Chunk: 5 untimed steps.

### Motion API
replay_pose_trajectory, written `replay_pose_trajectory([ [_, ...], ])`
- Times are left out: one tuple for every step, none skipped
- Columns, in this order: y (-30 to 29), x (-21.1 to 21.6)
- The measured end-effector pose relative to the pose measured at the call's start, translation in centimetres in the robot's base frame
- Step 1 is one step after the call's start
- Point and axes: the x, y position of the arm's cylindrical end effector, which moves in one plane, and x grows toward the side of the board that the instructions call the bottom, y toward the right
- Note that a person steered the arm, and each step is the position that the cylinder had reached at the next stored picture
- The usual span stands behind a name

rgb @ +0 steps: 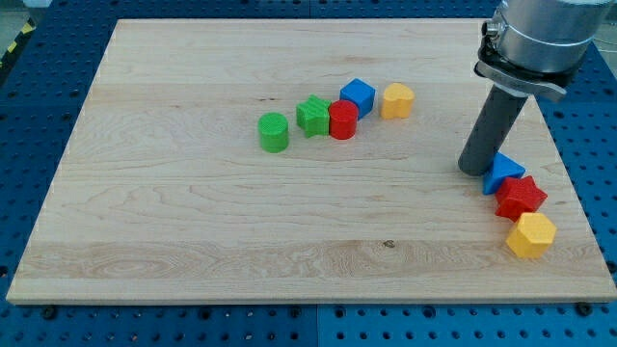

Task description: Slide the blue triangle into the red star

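My tip (475,170) rests on the wooden board (193,222) just left of the blue triangle (502,173) — it seems to touch it. The triangle touches the red star (521,198), with a yellow hexagon (530,235) just below. There is no gripper — only the rod, holding nothing.

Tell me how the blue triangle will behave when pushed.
The blue triangle looks rigid, sits flat, so it likely slides rather than rolls. With my tip at its left, an off-centre push may turn it. It seems to touch the red star, which may shift too.
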Motion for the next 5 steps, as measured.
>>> replay_pose_trajectory([
  [0.1,0.0],
  [0.1,-1.3],
  [0.7,-2.7],
  [1.0,-2.8],
  [0.4,-2.8],
])
